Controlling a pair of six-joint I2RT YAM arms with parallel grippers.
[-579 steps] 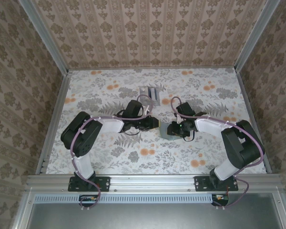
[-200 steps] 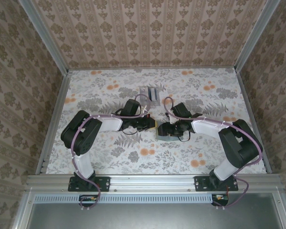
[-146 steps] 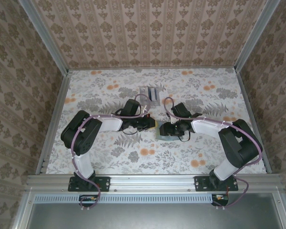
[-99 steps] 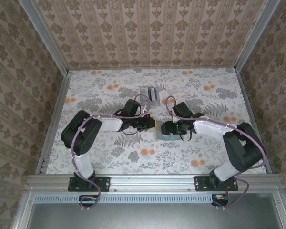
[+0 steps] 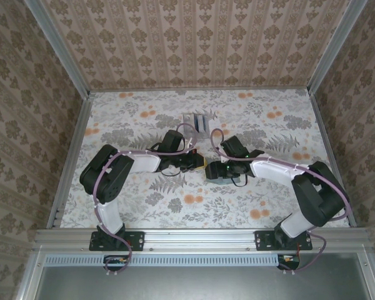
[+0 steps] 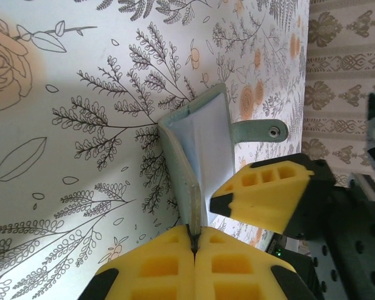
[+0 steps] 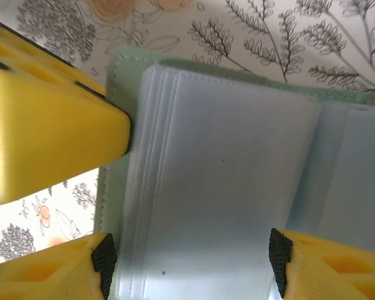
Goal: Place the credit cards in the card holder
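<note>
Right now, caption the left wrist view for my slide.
Left claw shut on one cover of the open grey-green folding wallet.

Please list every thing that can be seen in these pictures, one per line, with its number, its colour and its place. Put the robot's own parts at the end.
card holder: one, grey-green, at the table's middle between the two arms, opened, one cover raised
clear sleeves: one stack, transparent, inside the card holder
strap: one, grey-green with a silver snap, sticking out from the card holder's edge
slotted stand: one, silvery, on the table beyond the arms
table: one, white with grey leaves and orange flowers, walled by beige patterned panels
left end effector: one, yellow fingers, shut on the raised cover of the card holder
right end effector: one, yellow fingers, open, spread over the clear sleeves
</note>
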